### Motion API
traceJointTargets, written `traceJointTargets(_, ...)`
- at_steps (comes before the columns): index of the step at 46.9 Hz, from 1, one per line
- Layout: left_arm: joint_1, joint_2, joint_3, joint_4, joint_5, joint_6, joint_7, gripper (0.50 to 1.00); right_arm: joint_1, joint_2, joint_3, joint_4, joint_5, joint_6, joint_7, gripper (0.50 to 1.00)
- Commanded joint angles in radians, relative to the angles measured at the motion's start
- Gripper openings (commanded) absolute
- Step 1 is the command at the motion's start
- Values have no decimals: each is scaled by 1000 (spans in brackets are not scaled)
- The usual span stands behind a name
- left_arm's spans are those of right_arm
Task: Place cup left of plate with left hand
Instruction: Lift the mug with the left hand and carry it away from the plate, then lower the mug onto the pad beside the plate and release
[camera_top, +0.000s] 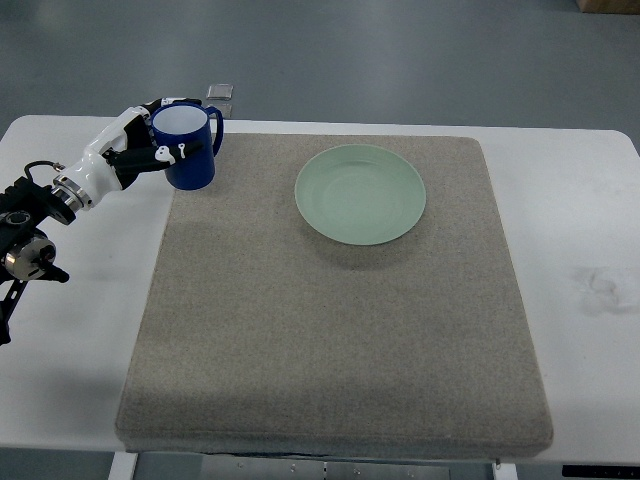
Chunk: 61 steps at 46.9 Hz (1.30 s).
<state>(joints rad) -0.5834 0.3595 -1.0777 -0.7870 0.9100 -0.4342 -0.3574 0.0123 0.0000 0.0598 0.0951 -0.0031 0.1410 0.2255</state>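
- Fingers (163, 153): black with white patches, curled round the side of the cup, closed on its wall.
- Left hand (135, 140): reaching in from the left edge and gripping the cup.
- Cup (187, 147): blue, white inside, upright at the mat's far-left corner, well left of the plate; probably rigid, glossy and slippery, breakable; body grip suits it, handle facing away.
- Plate (360, 193): pale green, empty.
- Mat (330, 330): grey, on the white table (580, 260).

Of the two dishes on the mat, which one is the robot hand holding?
The blue cup at the mat's far-left corner; the left robot hand wraps it. The green plate lies untouched to its right.
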Motion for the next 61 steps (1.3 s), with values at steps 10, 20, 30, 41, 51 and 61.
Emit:
traceJointTargets(10,1,-33,73,45,0,34,-23,500,0,0,0,0,0,0,0,932)
traceJointTargets(20,16,-36,125,45,6,63,-44,649,0,0,0,0,0,0,0,932)
traceJointTargets(30,20,-36,127,43,3,61,-44,818,0,0,0,0,0,0,0,932)
traceJointTargets(41,25,-27,124,31,-5,61,-43,999,0,0,0,0,0,0,0,932)
traceJointTargets(51,25,13,110,3,-60,49,-43,999,0,0,0,0,0,0,0,932)
traceJointTargets(61,16,93,113,-40,-206,-44,-38,999,0,0,0,0,0,0,0,932)
